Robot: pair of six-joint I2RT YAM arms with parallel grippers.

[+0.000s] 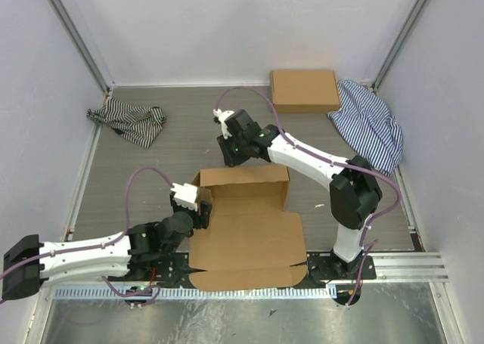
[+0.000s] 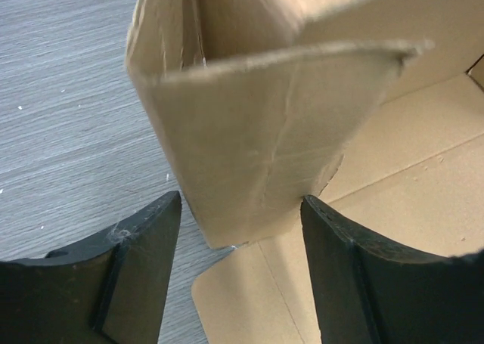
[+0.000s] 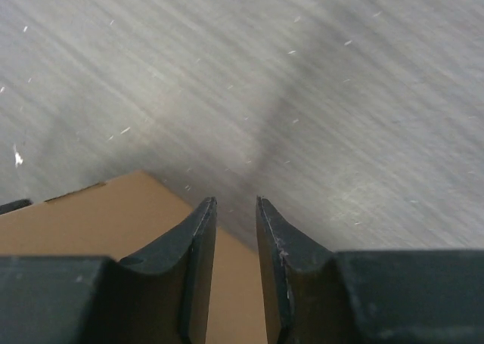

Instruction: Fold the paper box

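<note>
The paper box [image 1: 246,238] lies opened out in the middle of the table, with its back wall [image 1: 243,175] raised. My left gripper [image 1: 203,202] is at the box's left side. In the left wrist view it [image 2: 242,199] is open, and a raised side flap [image 2: 272,125] stands between the fingers with its lower corner at the tips. My right gripper [image 1: 228,153] is just behind the back wall's left end. In the right wrist view it [image 3: 234,200] has jaws a narrow gap apart with nothing between them, and cardboard [image 3: 113,215] shows below them.
A neat flapless brown cardboard box [image 1: 305,91] sits at the back. A black-and-white striped cloth [image 1: 128,122] lies back left and a blue striped cloth [image 1: 370,121] back right. White walls enclose three sides. A metal rail [image 1: 227,292] runs along the near edge.
</note>
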